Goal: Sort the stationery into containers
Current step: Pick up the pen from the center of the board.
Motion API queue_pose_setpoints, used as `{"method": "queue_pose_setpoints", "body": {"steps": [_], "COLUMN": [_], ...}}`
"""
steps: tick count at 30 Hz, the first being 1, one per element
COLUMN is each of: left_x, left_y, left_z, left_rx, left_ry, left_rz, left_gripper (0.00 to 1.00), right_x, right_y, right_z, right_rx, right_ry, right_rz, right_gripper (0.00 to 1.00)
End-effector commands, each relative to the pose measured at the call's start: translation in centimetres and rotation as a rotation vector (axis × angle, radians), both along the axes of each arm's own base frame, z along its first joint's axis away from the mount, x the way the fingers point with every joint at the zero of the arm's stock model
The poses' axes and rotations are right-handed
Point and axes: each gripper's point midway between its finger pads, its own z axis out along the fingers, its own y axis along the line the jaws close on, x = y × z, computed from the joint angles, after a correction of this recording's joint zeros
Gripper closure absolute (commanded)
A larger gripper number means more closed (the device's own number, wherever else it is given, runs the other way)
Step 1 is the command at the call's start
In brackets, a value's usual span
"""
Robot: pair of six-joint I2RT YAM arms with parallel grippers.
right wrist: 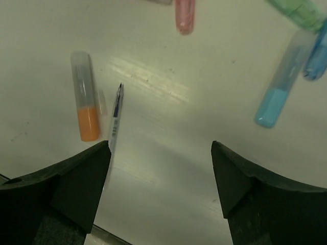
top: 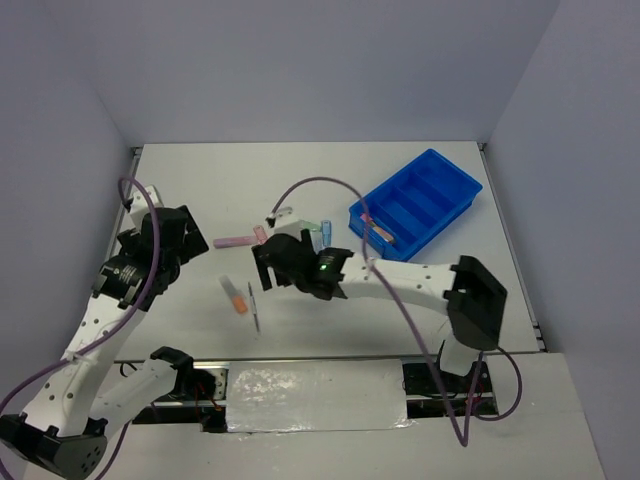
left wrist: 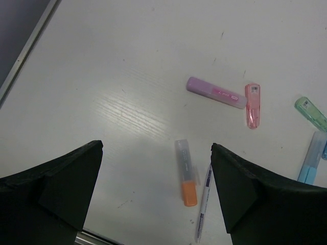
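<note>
The blue four-compartment tray [top: 432,180] stands at the back right, with an orange and a pink pen [top: 381,232] at its near end. Loose pens lie mid-table. These are an orange highlighter [top: 235,297] [left wrist: 186,173] [right wrist: 86,104], a slim white pen [top: 254,307] [left wrist: 203,209] [right wrist: 115,117], a lilac one [top: 232,242] [left wrist: 215,92], a pink one [top: 260,234] [left wrist: 252,105], a green one [top: 325,228] [left wrist: 310,113] and a light blue one [left wrist: 310,158] [right wrist: 281,94]. My left gripper [top: 190,240] [left wrist: 156,148] is open and empty, left of the pens. My right gripper [top: 262,270] [right wrist: 161,145] is open and empty, above the table just right of the slim pen.
A darker blue pen [right wrist: 317,56] lies next to the light blue one. White walls close the table at the back and sides. The table's near edge [top: 300,358] runs just below the orange highlighter.
</note>
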Motion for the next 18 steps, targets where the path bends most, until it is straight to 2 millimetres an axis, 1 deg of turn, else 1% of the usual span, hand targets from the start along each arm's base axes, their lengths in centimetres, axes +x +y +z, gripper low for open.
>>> {"method": "queue_pose_setpoints", "body": {"steps": [1,2,3,5,6,8,9,10,11,14,18], "left_x": [-0.1,-0.1,-0.1,0.0,0.1,0.1,0.0,0.0,-0.1,-0.3,-0.4], "left_y": [0.4,0.3,0.2,0.1,0.0,-0.2,-0.2,-0.1,0.0,0.1,0.1], "left_z": [-0.5,-1.2,-1.4,-2.2,-2.1,-2.5,-2.5,-2.6,-2.5,-2.2,-1.9], "left_rx": [0.000,-0.001,-0.003,-0.010,-0.011,-0.013,-0.011,-0.007,-0.004,-0.012,-0.016], "left_ry": [0.000,0.010,0.013,0.016,0.008,0.020,0.020,0.024,0.020,-0.002,-0.019], "left_rz": [0.020,0.016,0.014,0.007,-0.001,-0.013,-0.015,-0.016,-0.012,-0.010,-0.017], "left_gripper": [0.01,0.01,0.01,0.01,0.01,0.01,0.01,0.01,0.01,0.01,0.01], "right_x": [-1.2,-2.3,-2.6,-3.6,-3.9,-4.6,-4.8,-4.9,-4.7,-4.8,-4.7], "right_y": [2.4,3.4,4.4,5.4,6.0,6.8,7.4,7.6,7.7,8.1,8.3], "right_z": [-0.2,-0.7,-2.0,-3.6,-4.7,-6.2,-6.2,-6.4,-7.1,-8.8,-10.3], "right_rx": [-0.009,-0.023,-0.045,-0.059,-0.062,-0.073,-0.067,-0.073,-0.082,-0.114,-0.145], "right_ry": [0.034,0.045,0.060,0.094,0.109,0.145,0.145,0.146,0.152,0.166,0.180], "right_rz": [-0.081,-0.056,-0.050,-0.021,-0.014,0.013,0.023,0.026,0.018,0.013,0.009], "right_gripper": [0.15,0.17,0.22,0.25,0.28,0.32,0.33,0.33,0.36,0.39,0.43]}}
